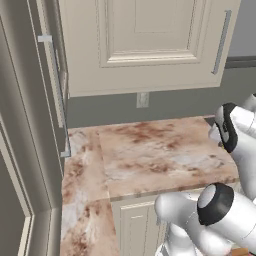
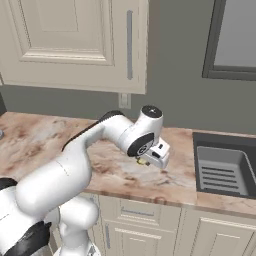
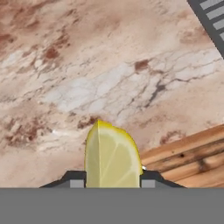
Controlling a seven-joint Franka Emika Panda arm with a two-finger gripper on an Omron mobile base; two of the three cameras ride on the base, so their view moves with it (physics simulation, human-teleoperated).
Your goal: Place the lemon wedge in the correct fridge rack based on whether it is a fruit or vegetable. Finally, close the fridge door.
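Observation:
The lemon wedge (image 3: 111, 155) is bright yellow and stands between my two dark fingertips, cut face towards the camera. My gripper (image 3: 112, 183) is shut on it. From the right base view, the gripper (image 2: 146, 161) hangs a little above the marble counter (image 2: 45, 140), with a speck of the yellow lemon wedge (image 2: 142, 160) under the hand. The fridge rack is out of view. A tall grey panel with a long handle (image 1: 56, 90) stands at the left edge of the left base view; I cannot tell whether it is the fridge door.
A dark sink (image 2: 222, 170) is set into the counter to the right of the hand. A wooden floor (image 3: 192, 157) lies beyond the counter's front edge. Cream wall cabinets (image 1: 145, 40) hang over the counter, above a grey wall with an outlet (image 1: 142, 99).

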